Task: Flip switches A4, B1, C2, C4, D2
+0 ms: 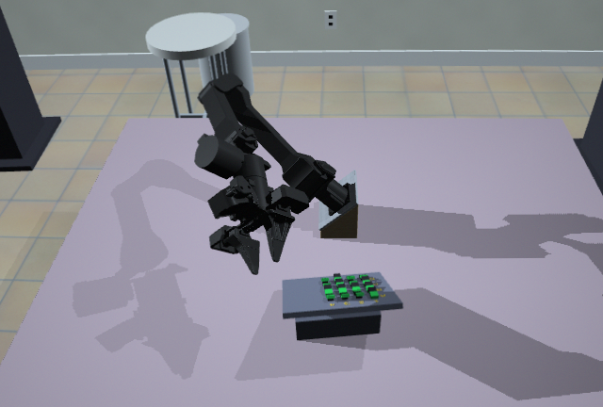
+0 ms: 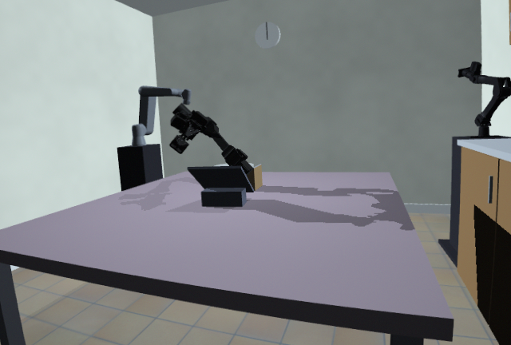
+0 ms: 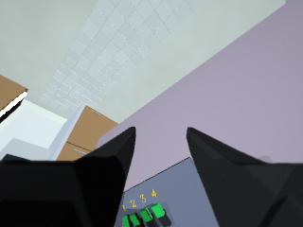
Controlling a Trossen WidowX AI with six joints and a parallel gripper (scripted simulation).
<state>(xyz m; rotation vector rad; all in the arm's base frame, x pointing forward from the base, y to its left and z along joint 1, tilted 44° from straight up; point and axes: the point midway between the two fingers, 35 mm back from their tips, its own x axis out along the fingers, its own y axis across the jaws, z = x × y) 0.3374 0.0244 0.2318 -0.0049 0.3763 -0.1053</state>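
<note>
The grey switch panel (image 1: 301,295) (image 2: 216,178) (image 3: 189,189) sits tilted on a dark block on the purple table (image 1: 438,159). Its green rocker switches (image 1: 350,286) form a grid with yellow labels. In the wrist view only one row of switches (image 3: 147,215) shows, under the printed numbers 1 to 4, at the bottom edge. My gripper (image 1: 265,264) (image 2: 179,144) (image 3: 161,131) hangs in the air, up and to the left of the panel in the top view, pointing down. Its fingers stand partly apart with nothing between them. It touches no switch.
The arm's brown wedge base (image 1: 340,222) stands just behind the panel. A round white side table (image 1: 192,35) stands on the floor beyond the table. A grey arm on a black pedestal (image 2: 140,164) and a wooden cabinet (image 2: 482,184) stand off the table.
</note>
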